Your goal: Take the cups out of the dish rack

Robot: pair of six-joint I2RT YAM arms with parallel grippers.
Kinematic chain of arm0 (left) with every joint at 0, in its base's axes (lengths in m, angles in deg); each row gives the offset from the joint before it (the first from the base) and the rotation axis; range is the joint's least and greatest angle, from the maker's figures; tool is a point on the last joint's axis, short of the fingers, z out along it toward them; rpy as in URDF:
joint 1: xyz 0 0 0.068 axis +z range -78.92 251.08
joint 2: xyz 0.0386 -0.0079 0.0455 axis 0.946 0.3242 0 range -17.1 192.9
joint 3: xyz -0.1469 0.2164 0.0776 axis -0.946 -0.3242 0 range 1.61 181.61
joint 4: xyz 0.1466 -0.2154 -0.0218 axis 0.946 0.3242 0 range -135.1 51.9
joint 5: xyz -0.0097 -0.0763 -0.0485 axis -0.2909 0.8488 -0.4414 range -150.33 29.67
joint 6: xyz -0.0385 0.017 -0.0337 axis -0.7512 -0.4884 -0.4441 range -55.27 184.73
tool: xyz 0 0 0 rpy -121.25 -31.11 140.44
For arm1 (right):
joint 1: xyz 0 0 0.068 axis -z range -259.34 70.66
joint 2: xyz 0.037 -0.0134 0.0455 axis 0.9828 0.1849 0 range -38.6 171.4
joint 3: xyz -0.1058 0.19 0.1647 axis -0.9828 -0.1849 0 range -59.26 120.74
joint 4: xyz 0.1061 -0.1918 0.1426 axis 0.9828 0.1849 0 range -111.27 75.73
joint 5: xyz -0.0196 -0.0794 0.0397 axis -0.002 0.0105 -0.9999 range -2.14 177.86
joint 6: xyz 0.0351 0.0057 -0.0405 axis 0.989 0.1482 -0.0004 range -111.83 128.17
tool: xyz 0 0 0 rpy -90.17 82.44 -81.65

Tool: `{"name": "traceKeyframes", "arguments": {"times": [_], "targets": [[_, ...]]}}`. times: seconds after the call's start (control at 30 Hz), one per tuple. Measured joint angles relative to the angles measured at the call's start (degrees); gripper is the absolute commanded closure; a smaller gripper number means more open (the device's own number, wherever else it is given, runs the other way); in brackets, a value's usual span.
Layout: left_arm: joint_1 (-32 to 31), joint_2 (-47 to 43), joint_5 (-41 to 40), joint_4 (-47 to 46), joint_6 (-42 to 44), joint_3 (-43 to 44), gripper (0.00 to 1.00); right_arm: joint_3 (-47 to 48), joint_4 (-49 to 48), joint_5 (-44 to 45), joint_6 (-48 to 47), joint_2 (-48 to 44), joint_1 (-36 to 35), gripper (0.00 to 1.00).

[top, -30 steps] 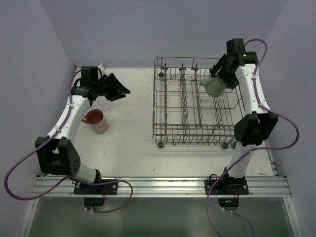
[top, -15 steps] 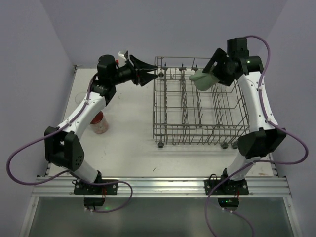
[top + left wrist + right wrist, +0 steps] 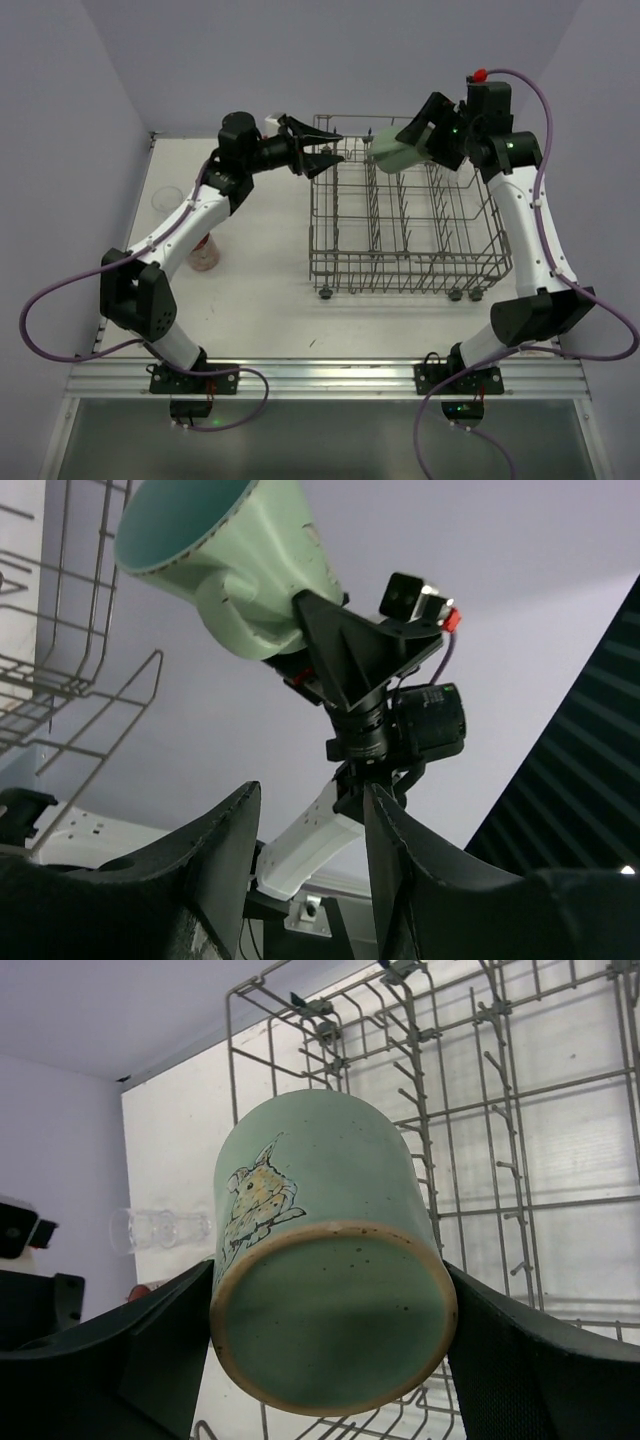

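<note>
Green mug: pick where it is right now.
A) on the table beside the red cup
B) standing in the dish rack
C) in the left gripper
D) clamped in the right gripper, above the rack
D: the right gripper clamps the green mug on both sides, above the dish rack.

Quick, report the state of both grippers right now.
Left gripper: open, nothing between its fingers.
Right gripper: closed on the pale mint-green ceramic mug, over the grey wire dish rack.
</note>
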Motion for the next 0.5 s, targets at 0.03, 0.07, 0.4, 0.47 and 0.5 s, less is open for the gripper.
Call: {"name": "traceKeyframes", "arguments": {"times": [0.03,0.07,0.4,0.47,0.5], "targets": [[-0.8,0.0,0.3,0.0,-0.4,0.0,0.51,-0.3,-0.8,-0.4,-0.2,-0.3,-0.3,1.00],[-1.6,0.0,0.5,0.0,-0.6,-0.1,0.51,-0.5,-1.4,-0.7,-0.5,-0.5,-0.5,1.00],[-6.2,0.0,3.0,-2.9,-1.8,-3.4,0.50,-5.6,-9.7,-4.9,-1.8,-6.3,-2.2,1.00],[-6.3,0.0,3.7,-4.5,-1.9,-3.4,0.50,-6.9,-10.7,-5.7,-1.7,-7.5,-2.2,1.00],[-6.3,0.0,4.0,-5.4,-1.9,-3.4,0.50,-7.7,-11.1,-6.1,-1.8,-8.1,-2.2,1.00]]}}
